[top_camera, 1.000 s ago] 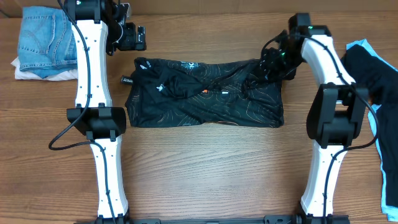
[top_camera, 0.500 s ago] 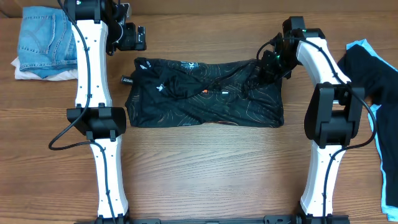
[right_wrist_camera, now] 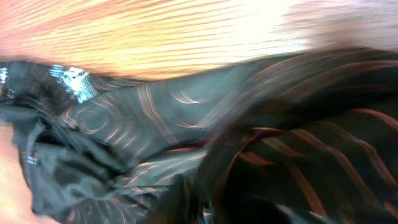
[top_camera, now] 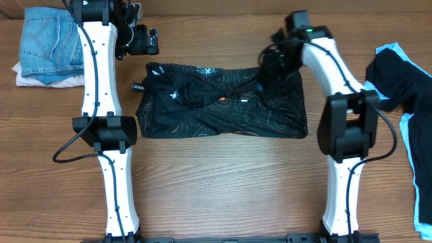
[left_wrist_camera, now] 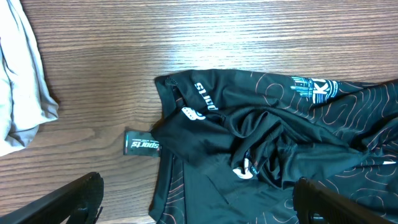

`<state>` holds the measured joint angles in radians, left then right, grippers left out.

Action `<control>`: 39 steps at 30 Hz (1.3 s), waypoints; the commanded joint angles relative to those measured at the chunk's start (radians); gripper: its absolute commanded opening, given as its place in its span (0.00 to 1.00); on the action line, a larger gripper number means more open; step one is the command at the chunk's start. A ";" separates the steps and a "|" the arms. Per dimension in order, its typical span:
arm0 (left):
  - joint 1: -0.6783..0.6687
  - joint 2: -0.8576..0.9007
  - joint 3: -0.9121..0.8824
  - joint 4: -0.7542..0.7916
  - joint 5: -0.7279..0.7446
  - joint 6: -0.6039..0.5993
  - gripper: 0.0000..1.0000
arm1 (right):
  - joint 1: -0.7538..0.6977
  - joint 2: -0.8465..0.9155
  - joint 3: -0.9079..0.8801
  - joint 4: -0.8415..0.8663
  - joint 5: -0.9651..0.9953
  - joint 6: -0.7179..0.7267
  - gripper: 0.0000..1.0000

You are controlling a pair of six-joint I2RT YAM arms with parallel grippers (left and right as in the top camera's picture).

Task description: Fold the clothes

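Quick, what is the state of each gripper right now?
Left gripper: open, holding nothing.
Right gripper: down on the black jersey with thin contour lines; its jaws are closed or nearly so, but the wrist view is blurred, so it cannot be told whether they are starting to move.

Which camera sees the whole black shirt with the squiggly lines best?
The overhead view: the black jersey shows almost whole there. The left wrist view shows only one end, with its logos close up. The right wrist view is just a blurred close-up of its fabric.

A small tag (left_wrist_camera: 142, 145) at the black jersey (left_wrist_camera: 267, 155) edge reads "sports"; white lettering (left_wrist_camera: 205, 96) near it is perhaps too distorted to read.
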<state>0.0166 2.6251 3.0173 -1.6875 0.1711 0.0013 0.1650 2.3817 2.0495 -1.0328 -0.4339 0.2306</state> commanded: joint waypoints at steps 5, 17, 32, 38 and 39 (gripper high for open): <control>-0.005 -0.034 0.019 -0.002 0.010 -0.010 1.00 | 0.062 -0.003 0.027 0.016 0.093 0.040 0.86; -0.005 -0.034 0.019 -0.002 0.010 -0.009 1.00 | -0.117 -0.063 0.161 -0.400 0.247 -0.094 0.87; -0.005 -0.034 0.019 -0.002 0.010 -0.010 1.00 | -0.169 -0.063 -0.076 -0.321 0.092 -0.444 0.71; -0.005 -0.034 0.019 -0.002 0.010 -0.009 1.00 | -0.153 -0.063 -0.085 -0.312 0.092 -0.444 0.59; -0.005 -0.034 0.019 -0.002 0.010 -0.009 1.00 | -0.153 -0.063 -0.085 -0.310 0.092 -0.443 0.46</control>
<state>0.0166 2.6251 3.0173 -1.6875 0.1711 0.0013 0.0082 2.3573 1.9705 -1.3495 -0.3187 -0.1951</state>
